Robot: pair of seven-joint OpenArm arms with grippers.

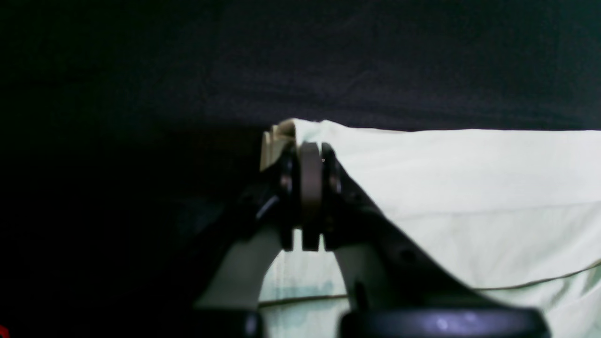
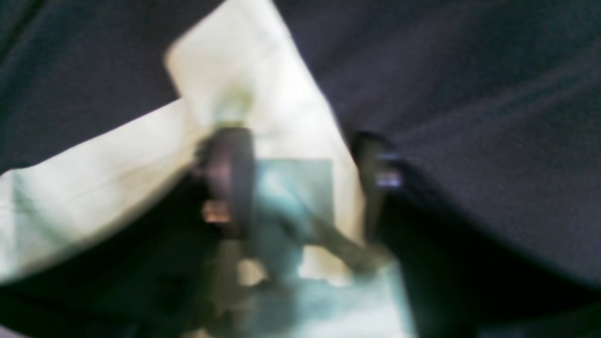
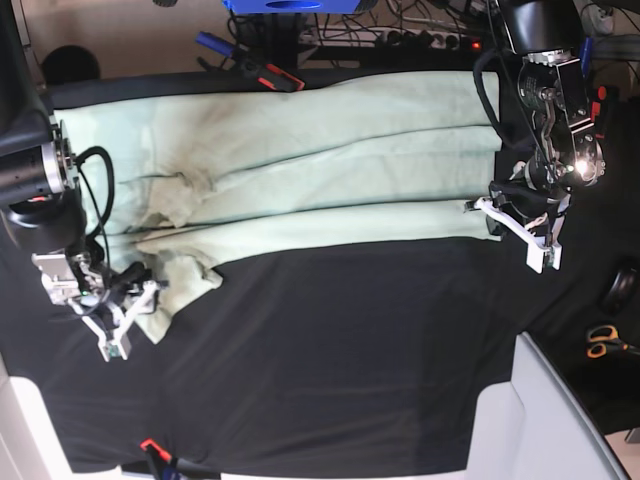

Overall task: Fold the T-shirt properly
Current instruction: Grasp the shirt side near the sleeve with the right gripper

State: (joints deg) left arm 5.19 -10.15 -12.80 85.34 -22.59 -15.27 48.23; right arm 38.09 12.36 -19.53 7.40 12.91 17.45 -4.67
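Observation:
The pale mint T-shirt [image 3: 330, 150] lies spread lengthwise across the far half of the black table cloth [image 3: 330, 340], with long folds running along it. My left gripper [image 1: 310, 155] is shut on a folded corner of the T-shirt [image 1: 469, 178]; in the base view this gripper [image 3: 492, 215] is at the shirt's right end. My right gripper [image 3: 140, 298] is at the bunched left end. In the blurred right wrist view its fingers [image 2: 230, 178] stand apart, with T-shirt [image 2: 263, 70] cloth between them.
Orange-handled scissors [image 3: 603, 342] and a black round object [image 3: 625, 290] lie at the right edge. A white surface [image 3: 545, 420] fills the near right corner. Cables, a red clamp [image 3: 275, 78] and a blue object [image 3: 290, 5] line the far edge.

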